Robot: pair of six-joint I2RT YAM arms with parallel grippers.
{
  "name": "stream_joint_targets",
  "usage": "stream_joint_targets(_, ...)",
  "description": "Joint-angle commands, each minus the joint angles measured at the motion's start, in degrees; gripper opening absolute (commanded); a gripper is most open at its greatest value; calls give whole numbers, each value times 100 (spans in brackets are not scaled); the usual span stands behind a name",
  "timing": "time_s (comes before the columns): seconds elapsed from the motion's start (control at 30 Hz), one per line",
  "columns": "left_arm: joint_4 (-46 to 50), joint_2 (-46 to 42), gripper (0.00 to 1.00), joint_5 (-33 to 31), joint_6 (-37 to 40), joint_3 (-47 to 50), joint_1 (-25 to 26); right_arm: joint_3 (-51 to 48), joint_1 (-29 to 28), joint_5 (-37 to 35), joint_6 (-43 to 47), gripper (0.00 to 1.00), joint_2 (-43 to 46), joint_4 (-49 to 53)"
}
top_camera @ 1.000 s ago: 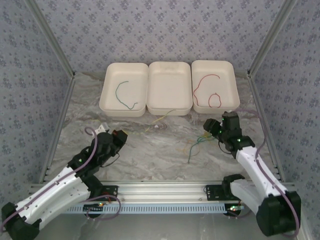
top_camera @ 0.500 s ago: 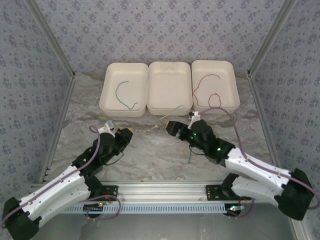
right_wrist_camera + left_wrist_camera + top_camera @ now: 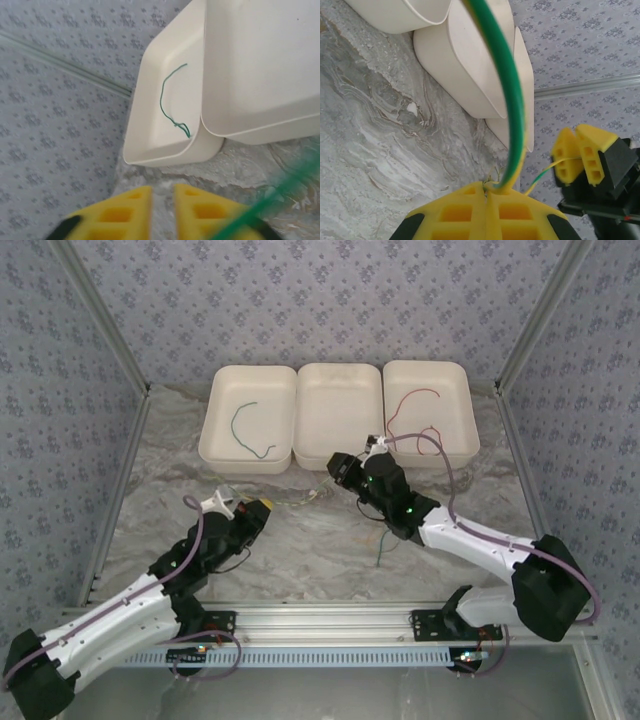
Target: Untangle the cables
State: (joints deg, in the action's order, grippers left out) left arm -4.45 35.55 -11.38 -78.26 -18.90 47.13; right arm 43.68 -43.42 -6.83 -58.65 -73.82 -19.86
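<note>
Below the middle tray (image 3: 340, 462), mid-frame in the top view: left claw (image 3: 262, 508) is clamped on the green-yellow cable (image 3: 512, 100), and right claw (image 3: 336, 466) is closing on the same strand. Advice: draw apart slowly, taut but unstrained, watching the loose tangle (image 3: 385, 535) lower right.

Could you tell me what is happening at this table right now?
Two robot arms are working on a tangle of thin cables. The left gripper has its fingers shut on a green-and-yellow cable, and the right gripper is closing on what looks like the same strand, near the middle tray. A green cable lies in the left tray and a red cable in the right tray; loose strands lie on the table.
</note>
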Motion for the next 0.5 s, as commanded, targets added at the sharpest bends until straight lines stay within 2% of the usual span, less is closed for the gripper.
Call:
stream_joint_targets(0.0,-384,-156,0,-148,-160,81,86,33,74,11,-67,0,142,-165)
stream_joint_targets(0.13,-570,-333,0,-590,-475,306,253,-264,211,-158,-103,0,562,-442)
stream_joint_targets(0.33,-976,-606,0,-1632,-1417,700,580,-541,201,-485,-152,0,1100,-754)
stream_joint_targets(0.4,-943,-561,0,-1776,-1666,641,638,-460,167,-412,-78,0,1110,-730)
stream_joint_targets(0.47,-685,-470,1,-1725,-1795,418,639,-152,135,-320,205,0,1051,-276)
